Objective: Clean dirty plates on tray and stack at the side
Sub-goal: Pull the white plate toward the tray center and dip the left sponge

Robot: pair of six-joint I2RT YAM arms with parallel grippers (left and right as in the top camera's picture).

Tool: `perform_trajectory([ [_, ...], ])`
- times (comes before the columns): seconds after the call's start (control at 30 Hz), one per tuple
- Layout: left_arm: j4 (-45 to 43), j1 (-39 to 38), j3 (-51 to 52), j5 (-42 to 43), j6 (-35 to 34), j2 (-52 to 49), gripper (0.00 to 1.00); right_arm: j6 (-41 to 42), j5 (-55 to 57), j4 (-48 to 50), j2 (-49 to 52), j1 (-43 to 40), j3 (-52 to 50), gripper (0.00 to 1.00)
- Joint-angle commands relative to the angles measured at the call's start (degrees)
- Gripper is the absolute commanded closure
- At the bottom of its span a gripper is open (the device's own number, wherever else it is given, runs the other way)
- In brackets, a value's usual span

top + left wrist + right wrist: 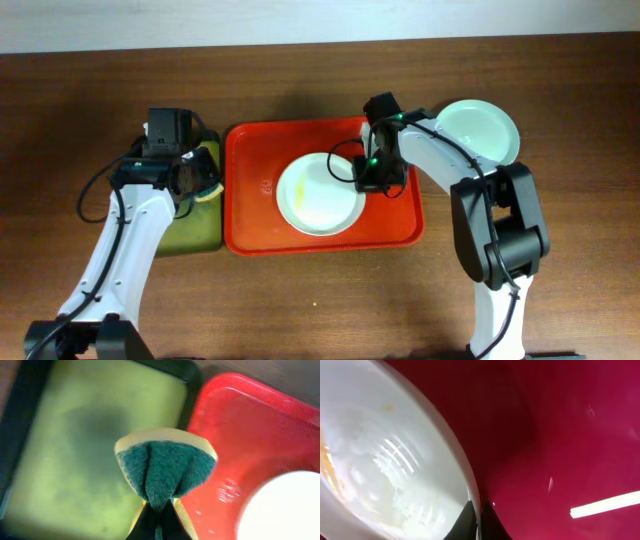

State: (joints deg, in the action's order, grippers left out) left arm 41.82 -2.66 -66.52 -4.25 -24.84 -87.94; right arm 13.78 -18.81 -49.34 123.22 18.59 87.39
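A white plate (320,195) with yellowish smears lies in the red tray (255,160). My right gripper (368,180) is at its right rim. In the right wrist view the jaws (479,520) are shut on the rim of the plate (380,460), over the tray (560,435). A pale mint plate (480,130) lies on the table to the right of the tray. No third plate shows. My left gripper (195,180) is shut on a green-and-yellow sponge (165,467), folded between the jaws (159,520), over the black tray (75,435) beside the red tray (240,425).
The smaller black tray with a greenish inside (190,235) stands against the red tray's left side. The white plate's edge shows at the lower right of the left wrist view (285,510). Brown wooden table lies all round.
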Motion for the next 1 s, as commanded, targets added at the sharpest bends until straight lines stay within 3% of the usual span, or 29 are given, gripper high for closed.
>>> perform_trajectory([
  [0.0, -1.3, -1.0, 0.1, 6.3, 1.0, -0.2, 1.00, 4.4, 0.6, 6.3, 3.7, 2.1, -1.7, 0.96],
  [0.17, -5.1, -6.8, 0.1, 6.4, 0.6, -0.5, 1.00, 4.8, 1.9, 10.9, 3.7, 3.9, -1.9, 0.96],
  [0.27, -9.7, -11.6, 0.1, 6.5, -7.0, -4.6, 1.00, 5.4, 2.1, 11.5, 3.7, 4.4, -2.5, 0.96],
  [0.4, -16.0, -17.5, 0.1, 6.5, -7.3, -13.7, 1.00, 5.4, 4.0, 11.2, 3.7, 4.4, -2.8, 0.96],
  [0.6, -22.2, -20.3, 0.1, 9.8, -7.3, -21.0, 1.00, 5.4, 4.1, 11.3, 3.7, 4.4, -2.8, 0.96],
  [0.73, -17.9, -20.3, 0.1, -3.1, -7.2, -22.5, 1.00, 5.4, 4.0, 11.2, 3.7, 4.4, -2.8, 0.96],
  [0.83, -12.2, -20.3, 0.1, -19.2, -5.7, -22.8, 1.00, 5.4, 4.0, 11.2, 3.7, 4.4, -2.8, 0.96],
  [0.97, -12.0, -20.3, -2.0, -21.6, 0.3, -20.6, 1.00, 5.4, 4.0, 11.1, 3.7, 4.4, -2.8, 0.96],
])
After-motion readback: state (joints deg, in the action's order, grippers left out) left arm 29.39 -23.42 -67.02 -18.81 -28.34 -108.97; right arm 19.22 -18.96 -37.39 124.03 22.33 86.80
